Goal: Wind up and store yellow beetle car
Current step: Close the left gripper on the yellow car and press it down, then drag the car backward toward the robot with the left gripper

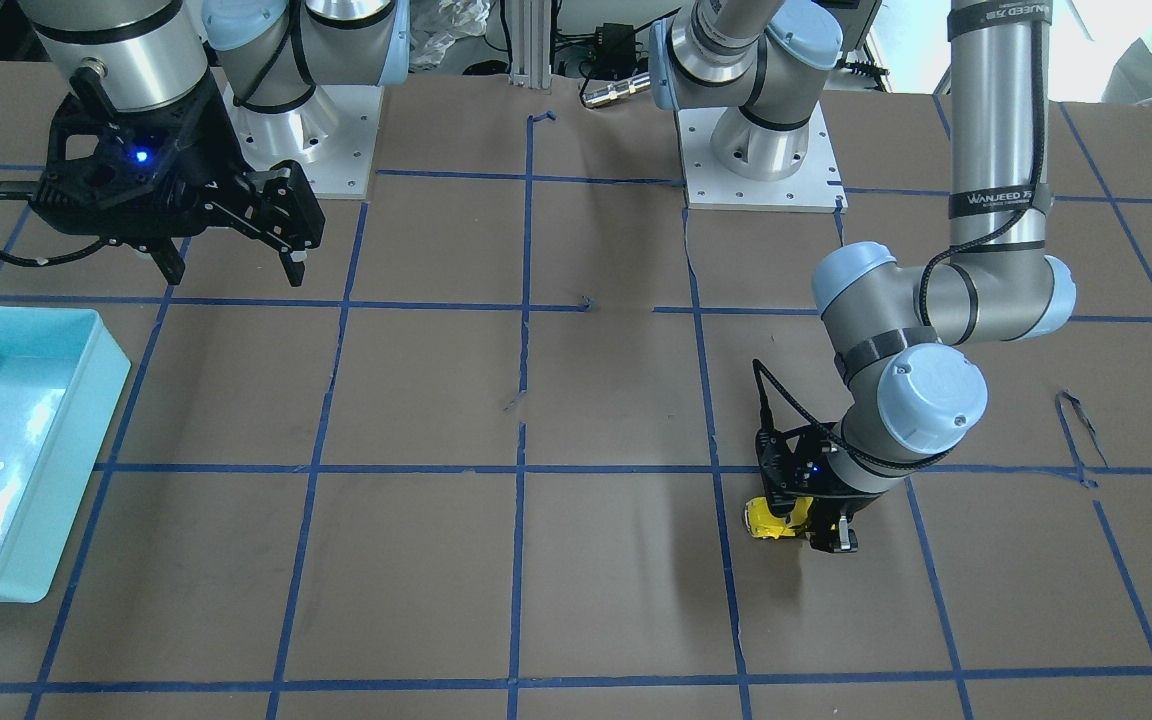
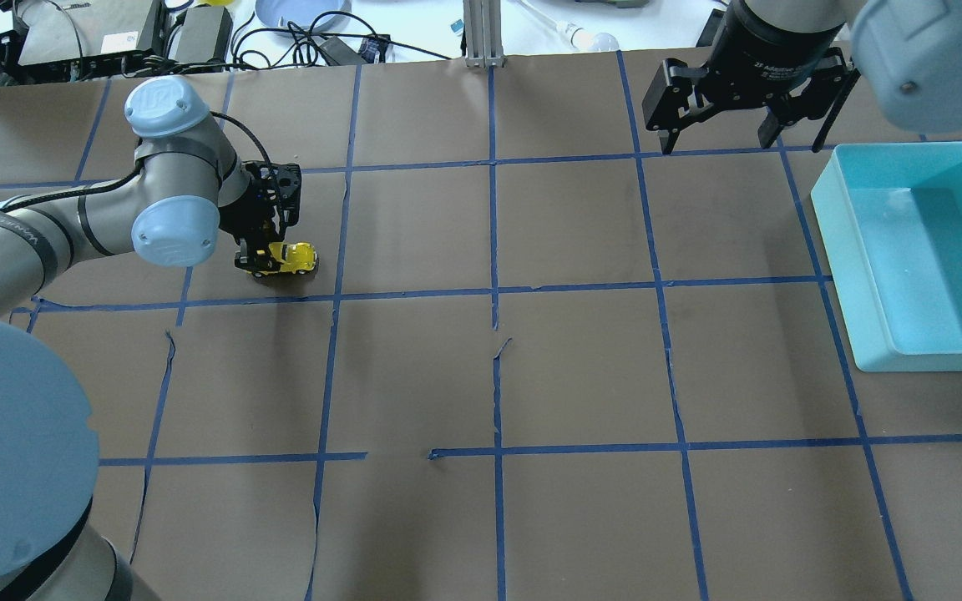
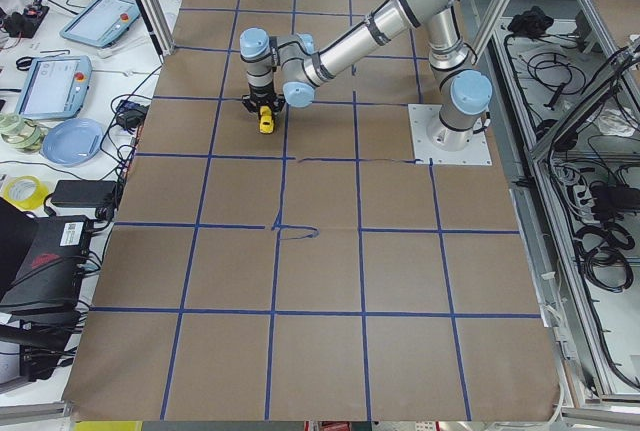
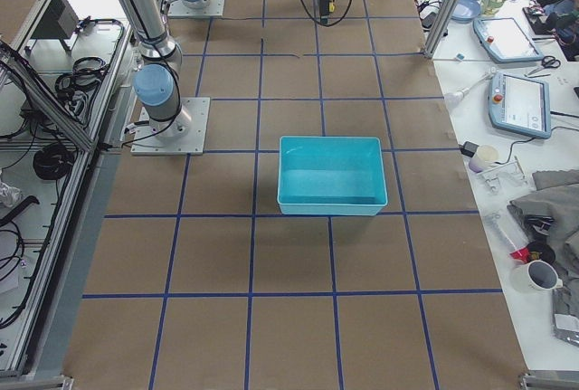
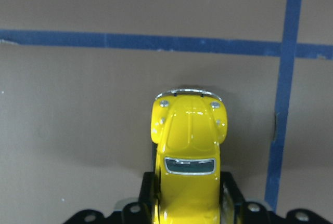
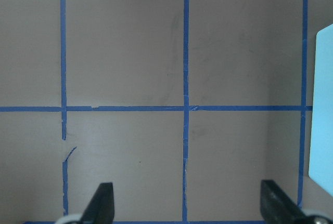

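The yellow beetle car (image 2: 293, 257) is small and glossy and sits low at the brown table in the left part of the overhead view. My left gripper (image 2: 260, 260) is shut on its rear half, with a finger on each side. In the left wrist view the car (image 5: 190, 141) points away from the camera, between the black fingers (image 5: 147, 190). It also shows in the front view (image 1: 766, 519) and the left side view (image 3: 265, 121). My right gripper (image 2: 740, 138) is open and empty, held above the table beside the teal bin (image 2: 832, 219).
The teal bin's rim also shows in the front view (image 1: 108, 392), the right side view (image 4: 330, 205) and the right wrist view (image 6: 322, 109); it holds nothing. Blue tape lines form a grid on the brown paper. The arm bases (image 1: 762, 170) stand at the robot's side.
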Controlling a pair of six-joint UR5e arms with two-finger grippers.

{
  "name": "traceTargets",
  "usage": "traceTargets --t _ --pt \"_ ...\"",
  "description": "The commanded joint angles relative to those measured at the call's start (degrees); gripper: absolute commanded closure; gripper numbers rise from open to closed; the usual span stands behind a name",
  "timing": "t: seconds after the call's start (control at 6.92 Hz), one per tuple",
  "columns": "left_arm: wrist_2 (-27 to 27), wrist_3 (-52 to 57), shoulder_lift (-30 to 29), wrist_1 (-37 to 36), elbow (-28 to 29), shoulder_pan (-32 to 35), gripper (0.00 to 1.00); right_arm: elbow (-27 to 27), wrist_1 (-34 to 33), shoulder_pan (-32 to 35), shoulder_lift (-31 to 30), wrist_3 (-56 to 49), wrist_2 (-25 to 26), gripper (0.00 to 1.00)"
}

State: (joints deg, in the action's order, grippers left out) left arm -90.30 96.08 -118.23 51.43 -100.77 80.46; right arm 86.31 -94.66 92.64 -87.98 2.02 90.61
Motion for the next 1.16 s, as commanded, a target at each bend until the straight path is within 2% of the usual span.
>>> traceTargets --t 0.0,0.72,0.87,1.01 --pt "0.2 3.4 0.2 0.0 -0.1 -3.1 0.77 0.1 0.0 0.0 0.0 0.0 0.0 0.0" --pt "0.1 13.3 0.5 -1.5 -1.4 -10.1 0.76 0.1 0.0 0.0 0.0 0.0 0.0 0.0" --pt "0.0 13.3 0.6 -1.5 -1.4 -10.3 0.67 0.0 0.0 0.0 0.0 0.0 0.0 0.0" --pt "-0.1 13.1 0.5 -1.5 -1.4 -10.3 0.25 0.1 0.0 0.0 0.0 0.0 0.0 0.0"
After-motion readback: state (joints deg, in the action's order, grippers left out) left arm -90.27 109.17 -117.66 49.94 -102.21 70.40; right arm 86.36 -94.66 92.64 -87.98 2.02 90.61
